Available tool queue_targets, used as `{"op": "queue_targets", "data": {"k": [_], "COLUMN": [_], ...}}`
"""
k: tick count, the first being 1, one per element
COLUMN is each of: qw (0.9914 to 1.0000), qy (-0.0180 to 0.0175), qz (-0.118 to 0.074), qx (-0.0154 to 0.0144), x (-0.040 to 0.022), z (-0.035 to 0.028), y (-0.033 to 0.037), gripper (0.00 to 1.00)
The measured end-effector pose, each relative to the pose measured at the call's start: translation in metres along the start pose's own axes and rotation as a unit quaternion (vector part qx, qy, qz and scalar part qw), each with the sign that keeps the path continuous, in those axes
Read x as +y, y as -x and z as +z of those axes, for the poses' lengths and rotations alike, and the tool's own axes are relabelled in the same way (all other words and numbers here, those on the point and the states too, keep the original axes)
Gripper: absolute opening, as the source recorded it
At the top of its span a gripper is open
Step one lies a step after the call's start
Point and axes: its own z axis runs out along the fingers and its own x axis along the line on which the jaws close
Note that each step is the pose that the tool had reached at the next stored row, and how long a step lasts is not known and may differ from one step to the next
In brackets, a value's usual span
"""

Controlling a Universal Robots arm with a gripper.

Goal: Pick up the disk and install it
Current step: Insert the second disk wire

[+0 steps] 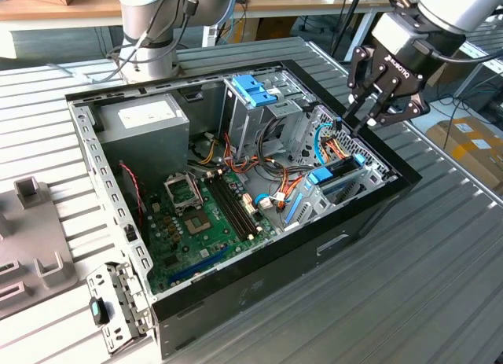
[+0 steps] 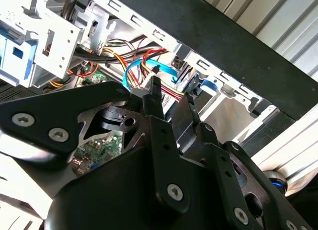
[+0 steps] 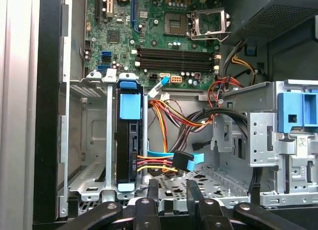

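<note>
The disk (image 1: 339, 173) stands on edge in a slot of the metal drive cage at the open computer case's corner, on the exterior view's right. In the first wrist view the disk (image 3: 130, 140) shows a dark edge with blue carrier pieces at both ends. My gripper (image 1: 368, 122) hovers just above and behind that cage and touches nothing. In both wrist views its black fingers (image 3: 153, 188) stand a narrow gap apart with nothing between them, so the gripper (image 2: 171, 96) is open. A blue cable plug (image 3: 186, 161) and a bundle of red, yellow and orange wires lie beside the disk.
The open black case (image 1: 330, 246) holds a green motherboard (image 1: 204, 215), a grey power-supply box (image 1: 145, 120) and a tall cage with a light-blue latch (image 1: 253, 89). Loose cables cross the middle. A grey fixture (image 1: 31, 246) and a metal bracket (image 1: 118, 309) lie on the slatted table.
</note>
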Motion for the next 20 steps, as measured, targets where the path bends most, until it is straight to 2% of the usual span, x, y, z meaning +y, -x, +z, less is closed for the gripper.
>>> {"op": "queue_targets", "data": {"k": [11, 20], "qw": [1.00000, 1.00000], "qy": [0.0000, 0.0000], "qz": [0.000, 0.000], "qx": [-0.0004, -0.0004], "x": [0.0091, 0.0113], "z": [0.0024, 0.0058], "y": [0.0016, 0.0013], "gripper": [0.36, 0.36]}}
